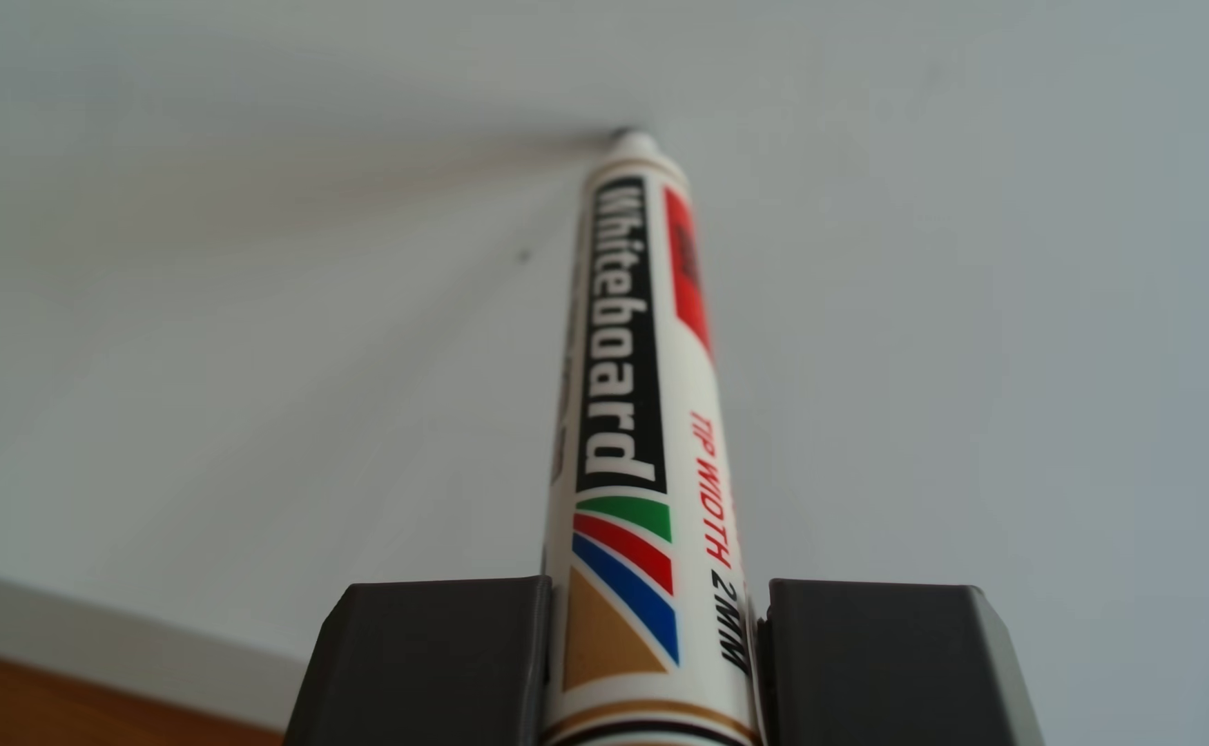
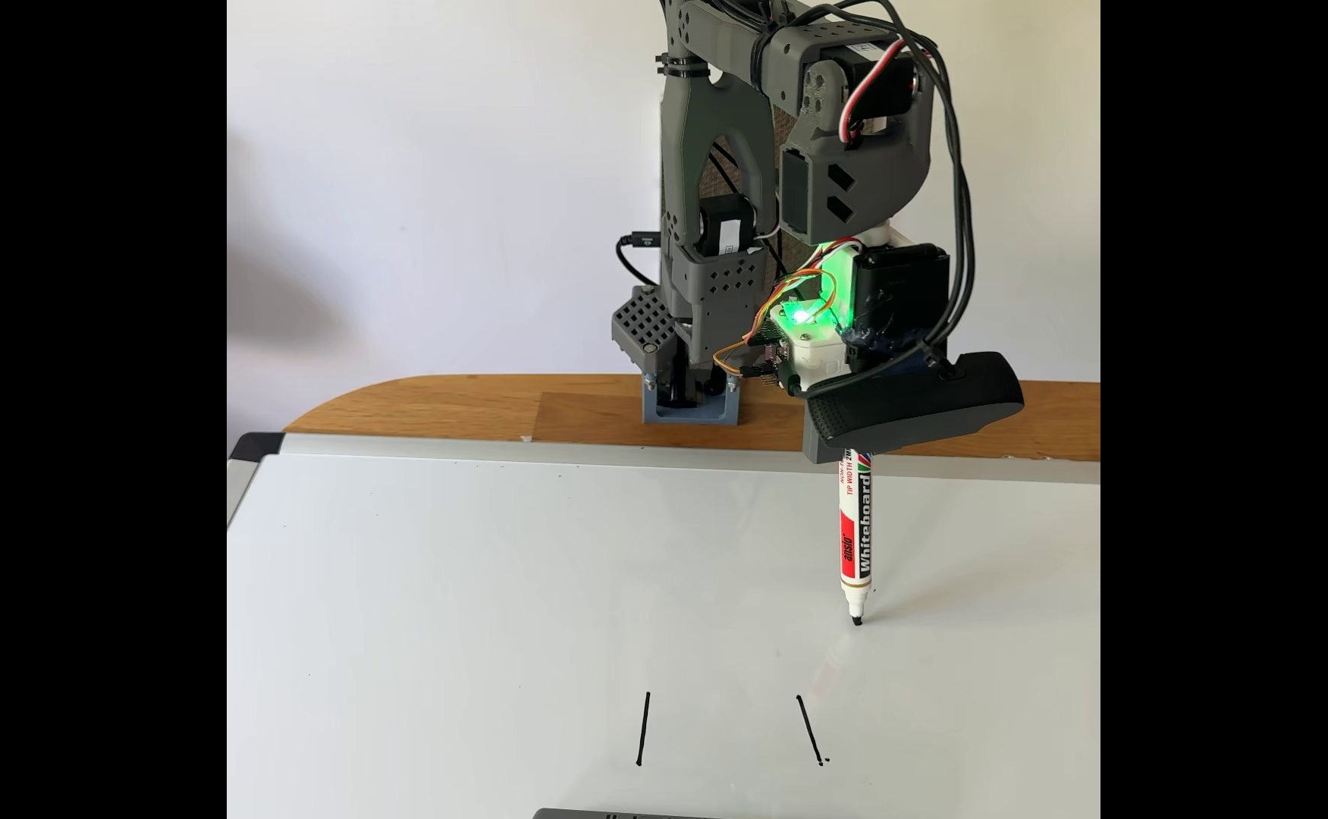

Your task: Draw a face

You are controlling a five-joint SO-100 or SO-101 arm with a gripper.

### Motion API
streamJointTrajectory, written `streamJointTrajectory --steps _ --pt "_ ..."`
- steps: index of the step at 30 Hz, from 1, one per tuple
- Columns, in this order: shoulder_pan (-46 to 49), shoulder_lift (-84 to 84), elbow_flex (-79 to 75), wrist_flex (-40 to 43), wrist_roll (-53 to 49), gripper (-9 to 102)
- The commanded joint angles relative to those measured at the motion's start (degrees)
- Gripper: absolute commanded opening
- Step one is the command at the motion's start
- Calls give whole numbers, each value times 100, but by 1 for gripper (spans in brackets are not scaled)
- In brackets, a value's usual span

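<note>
Black ink makes up the face so far: two thin strokes on the glossy whiteboard [image 2: 448, 591], low in the fixed view. The left stroke [image 2: 643, 728] stands almost upright; the right stroke [image 2: 810, 729] leans, its foot further right, with a small dot beside it. Both lie nearer the camera than the marker [image 2: 856, 543] and apart from it, the right one just left of and below the tip.

The marker is a slim white plastic barrel printed with "Whiteboard" on a black band, a red label and coloured stripes. It stands nearly vertical, its dark nib touching or almost touching the board, with a faint reflection under it.

In the other view the gripper [image 1: 651, 660] shows as two dark, matte, blocky printed fingers [image 1: 436, 660] pressed against the barrel from either side, pinching it.

The grey printed arm [image 2: 723, 197] rises from a base on the wooden tabletop [image 2: 448, 409] behind the board's aluminium frame, folds over at the top and points its wrist straight down; cables loop along it and a green light glows near the wrist.
</note>
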Motion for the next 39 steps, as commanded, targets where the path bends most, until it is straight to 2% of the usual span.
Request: streamJointTrajectory --steps 1,14,39 --pt "281 62 149 -18 -79 -1" --pt "1011 70 229 70 -149 -1" --pt "3683 9 229 -9 -1512 -1"
